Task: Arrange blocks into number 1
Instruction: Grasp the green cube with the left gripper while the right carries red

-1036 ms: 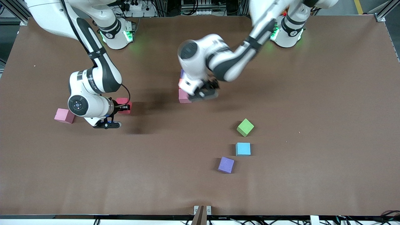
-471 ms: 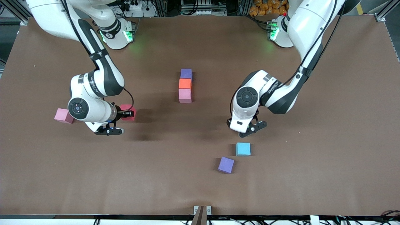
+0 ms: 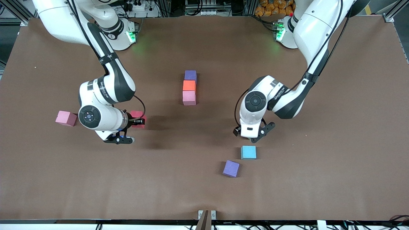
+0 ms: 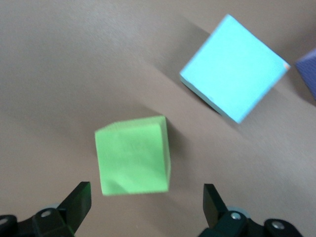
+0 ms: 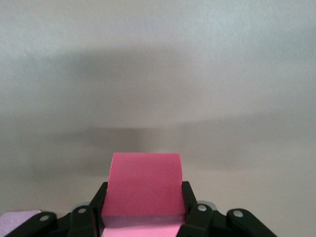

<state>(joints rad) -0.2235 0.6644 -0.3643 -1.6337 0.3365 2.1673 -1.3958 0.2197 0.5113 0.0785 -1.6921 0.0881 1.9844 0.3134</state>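
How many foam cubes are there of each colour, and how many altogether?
Purple: 2
Pink: 2
Orange: 1
Red: 1, held in the right gripper
Light blue: 1
Green: 1, under the left gripper
Total: 8 cubes

you're looking at a robot lab, brown-covered table [image 3: 335, 134], aluminium frame rails [image 3: 12, 9] at the corners, power strips and cable tangle [image 3: 137, 6] along the edge
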